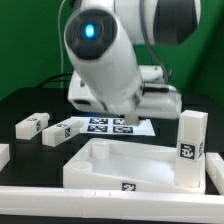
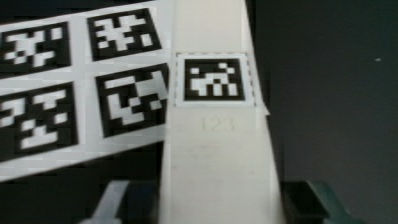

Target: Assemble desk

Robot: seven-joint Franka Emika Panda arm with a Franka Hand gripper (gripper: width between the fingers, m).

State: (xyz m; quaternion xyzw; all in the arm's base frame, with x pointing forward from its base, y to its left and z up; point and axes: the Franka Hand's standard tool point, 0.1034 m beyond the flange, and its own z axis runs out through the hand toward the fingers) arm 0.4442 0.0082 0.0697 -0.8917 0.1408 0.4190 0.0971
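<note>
Evidently the kit is light, stiff moulded plastic with smooth, rather slippery faces. A firm squeeze across two flat opposite sides should serve, and nothing looks likely to bend or crack. In the wrist view the gripper (image 2: 217,208) appears pressed against both flanks of a long white square-section plastic leg block (image 2: 215,140), pinching it. The block runs out far ahead of the jaws, so the hold looks to be toward one end, and a hold nearer the middle would probably swing less. This held piece hangs over the thin flat white marker board (image 2: 71,85), which lies just behind the broad white rimmed tray-like plastic desk top (image 1: 100,148) on the black worktop (image 1: 25,100). Counted, there is one desk top and four leg blocks. These are the held one, an upright leg block (image 1: 190,150) at the desk top's corner on the exterior view's right (seated in it or merely beside it, unclear), and a lying leg block (image 1: 32,124) with a second lying leg block (image 1: 58,131) near the desk top's far corner on the exterior view's left.
</note>
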